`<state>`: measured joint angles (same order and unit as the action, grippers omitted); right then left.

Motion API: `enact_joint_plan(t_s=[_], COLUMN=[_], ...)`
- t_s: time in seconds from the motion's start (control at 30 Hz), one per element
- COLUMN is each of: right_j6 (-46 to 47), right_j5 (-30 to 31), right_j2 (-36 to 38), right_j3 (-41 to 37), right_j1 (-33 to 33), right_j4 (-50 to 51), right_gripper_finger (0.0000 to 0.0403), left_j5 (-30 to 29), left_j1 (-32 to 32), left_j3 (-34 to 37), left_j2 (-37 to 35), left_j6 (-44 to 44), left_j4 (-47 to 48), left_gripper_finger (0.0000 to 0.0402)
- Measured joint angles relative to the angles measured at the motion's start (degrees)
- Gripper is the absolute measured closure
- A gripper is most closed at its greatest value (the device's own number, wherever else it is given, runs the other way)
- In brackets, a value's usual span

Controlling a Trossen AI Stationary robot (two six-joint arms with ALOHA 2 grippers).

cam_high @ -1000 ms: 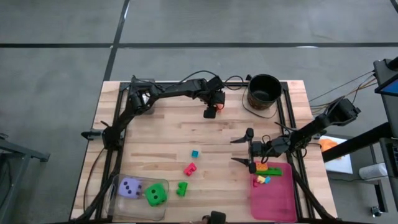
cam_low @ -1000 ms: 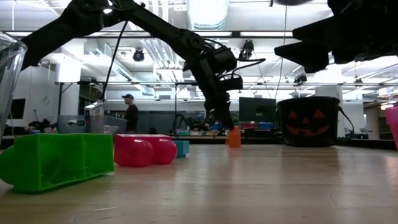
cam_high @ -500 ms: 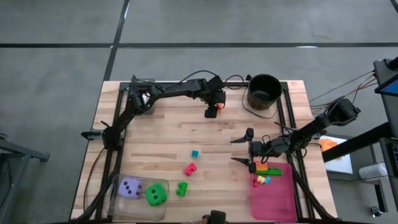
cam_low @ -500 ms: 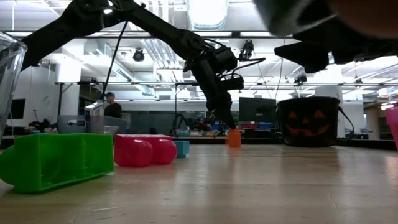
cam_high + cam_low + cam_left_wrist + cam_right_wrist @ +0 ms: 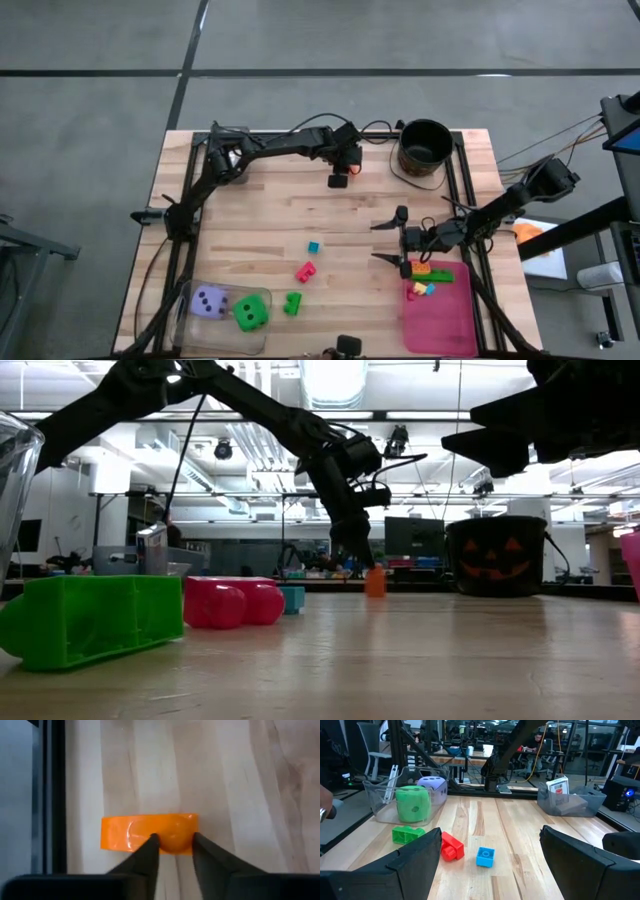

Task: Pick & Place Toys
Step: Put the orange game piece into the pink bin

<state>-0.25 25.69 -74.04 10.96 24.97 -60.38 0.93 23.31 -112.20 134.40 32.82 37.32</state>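
Note:
An orange brick point(image 5: 147, 832) lies on the table at the far middle, left of the black bucket point(image 5: 424, 147). My left gripper point(image 5: 338, 178) stands over it, shut on it; it also shows in the low view point(image 5: 375, 582). My right gripper point(image 5: 397, 240) is open and empty beside the pink tray point(image 5: 445, 315). A teal brick point(image 5: 313, 246), a red brick point(image 5: 305, 271) and a green brick point(image 5: 292, 303) rest on the table. A purple die point(image 5: 210, 301) and a green die point(image 5: 249, 315) sit in a clear container point(image 5: 190, 290). My left gripper pinches the orange brick's round raised stud point(image 5: 173, 840) between its two fingertips point(image 5: 151, 846). The fingers come from above, slanting down. The brick lies flat on the table.
Several small bricks point(image 5: 430, 272) lie on the pink tray's far end. A clear bin with a card pack point(image 5: 559, 787) stands at the table's far left. Bare wood lies between the two grippers. A black frame rail point(image 5: 460, 180) runs along the right side.

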Motion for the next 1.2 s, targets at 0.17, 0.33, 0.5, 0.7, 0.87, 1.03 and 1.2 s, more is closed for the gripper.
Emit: enact_joint_plan(t_s=[0.17, 0.33, 0.5, 0.7, 0.87, 1.03, 1.2], right_j6=[0.00, 0.00, 0.27, 0.39, 0.84, 1.69, 2.27], right_j5=[0.00, 0.00, 0.01, 0.35, 0.60, 0.63, 1.46], right_j2=[0.02, 0.02, 0.02, 0.02, 0.02, 0.02, 0.02], right_j3=[0.00, 0.00, 0.00, -0.02, 0.00, 0.00, 0.00], right_j1=[0.01, 0.02, 0.01, 0.00, 0.00, 0.00, 0.00], right_j4=[0.01, 0.02, 0.66, 1.07, 1.38, 1.49, 1.68], right_gripper_finger=[0.0067, 0.0067, 0.0067, 0.0067, 0.0067, 0.0067, 0.0067], left_j5=[-0.66, -1.74, -5.31, 9.24, 34.16, 43.91, 43.38], left_j1=[0.00, 0.04, 0.04, 0.32, 0.68, 0.73, -0.49], left_j3=[-0.35, -0.35, -0.35, 1.79, 13.60, 32.29, 51.74], left_j2=[-0.26, -0.26, -0.99, -6.39, -16.26, -27.83, -39.68], left_j6=[1.06, 1.11, -0.22, -2.02, -4.32, -14.88, -22.53], left_j4=[0.41, 2.91, 9.55, 14.72, -3.10, -30.08, -47.95], left_gripper_finger=[0.0390, 0.0396, 0.0400, 0.0400, 0.0400, 0.0400, 0.0400])
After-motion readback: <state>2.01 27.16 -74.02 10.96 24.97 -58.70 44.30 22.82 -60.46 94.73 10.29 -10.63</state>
